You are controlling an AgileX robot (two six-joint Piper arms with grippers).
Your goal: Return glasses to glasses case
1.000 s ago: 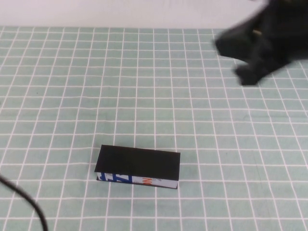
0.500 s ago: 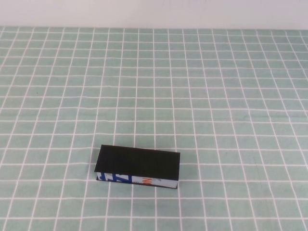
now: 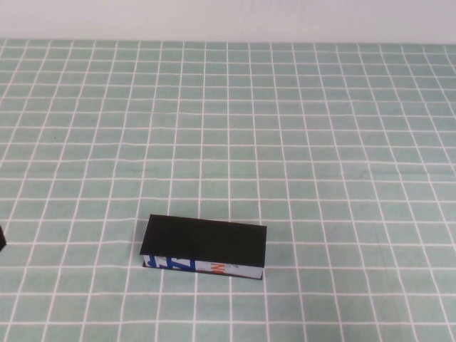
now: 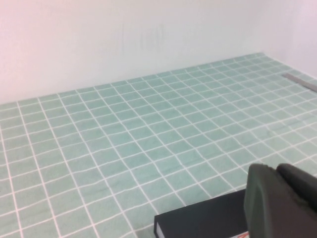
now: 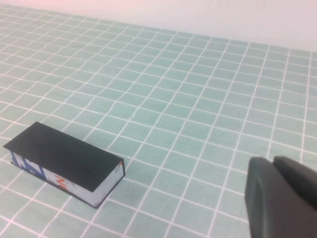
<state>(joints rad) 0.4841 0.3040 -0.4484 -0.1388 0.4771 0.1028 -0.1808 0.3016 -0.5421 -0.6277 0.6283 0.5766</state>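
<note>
Down at the lower centre-left of the high view, the glasses case (image 3: 204, 249) is lying flat with its flap lid down, closed, the black top facing up and the blue, white and orange printed edge facing the near side. It is sitting alone on the tabletop (image 3: 320, 142), a green cloth crossed by white grid lines, and nothing is touching it.

At the far left edge of that same view, about level with the case, a small dark sliver is poking into the frame; I cannot tell what it is.

The left gripper (image 4: 285, 203) is showing only in its own wrist view, as a dark rounded shape in the lower right corner, hanging above the cloth with the case (image 4: 200, 223) just beside it at the bottom of the frame. It is shut.

The right gripper (image 5: 282, 198) is the same story: a dark bulk in the lower right corner of its wrist view, hovering over the grid, well apart from the case (image 5: 64, 163), which is lying at the lower left there with its printed edge showing. Again, it is shut.

The glasses themselves are showing in no view.

Beyond the case, the cloth is running on to the top of the high view, meeting a pale wall (image 3: 228, 18).
</note>
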